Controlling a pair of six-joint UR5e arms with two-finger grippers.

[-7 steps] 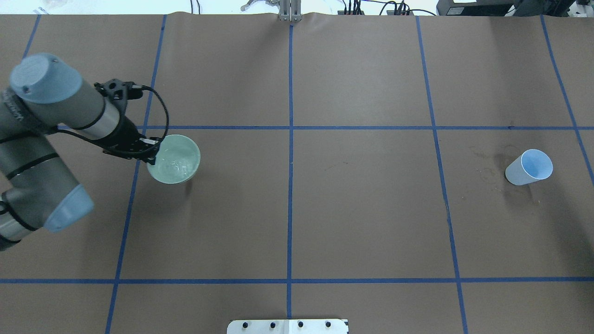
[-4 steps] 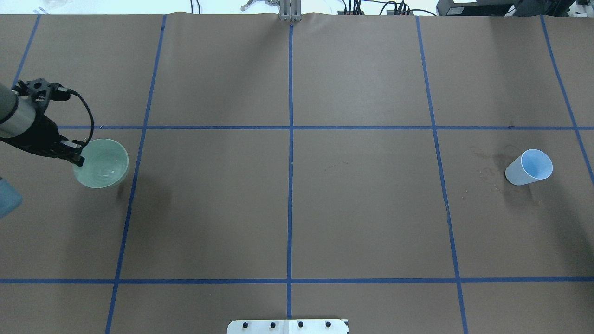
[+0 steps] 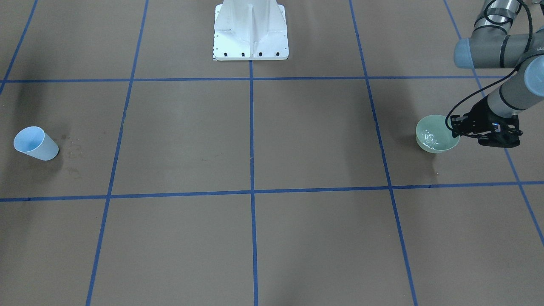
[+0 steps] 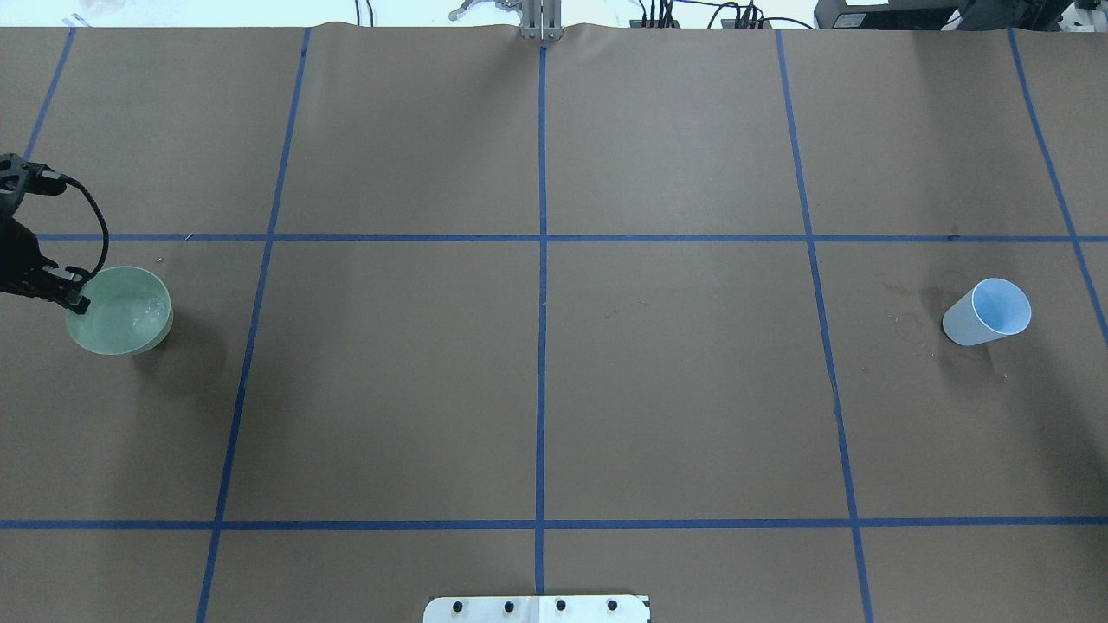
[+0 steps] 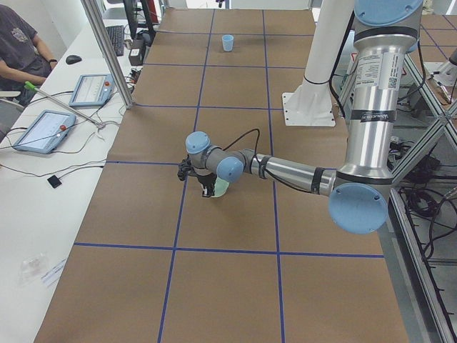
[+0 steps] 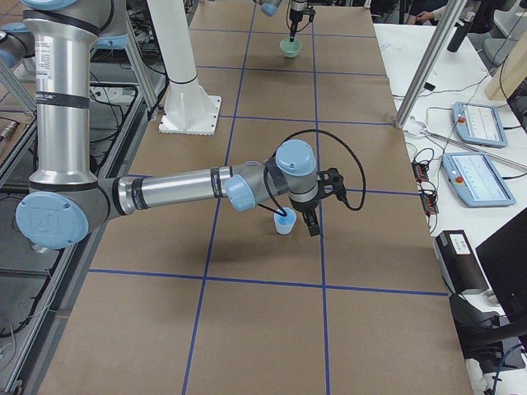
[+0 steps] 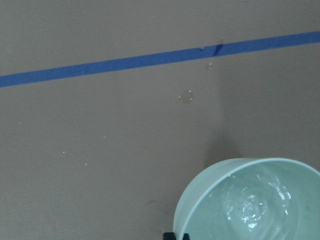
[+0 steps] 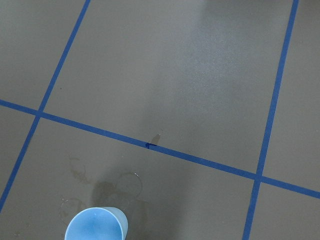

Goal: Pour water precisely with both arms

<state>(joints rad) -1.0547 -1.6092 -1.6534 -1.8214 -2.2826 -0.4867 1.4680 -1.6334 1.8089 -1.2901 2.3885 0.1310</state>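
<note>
Our left end effector (image 4: 78, 301) pinching a smooth round pale-green bowl (image 4: 125, 318), clear rippled water (image 7: 252, 207) glinting inside, right end effector (image 6: 298, 224), we cannot tell how far open, holding nothing

Left arm (image 5: 371, 121) now, right arm (image 6: 169, 188) too: silver-grey tubes, pale blue round joint caps, black cable (image 4: 103, 229) looping off the wrist.

the table (image 4: 675, 389) is flat brown, crossed by a grid of dark blue tape lines (image 4: 541, 346). seen from overhead, the bowl (image 4: 95, 333) at nine o'clock is pale green, its water (image 7: 252, 207) clear with white glints; the cup (image 4: 982, 318) at three o'clock is light blue. the left arm (image 3: 505, 100) and right arm (image 6: 165, 191) are grey with pale blue caps.
</note>
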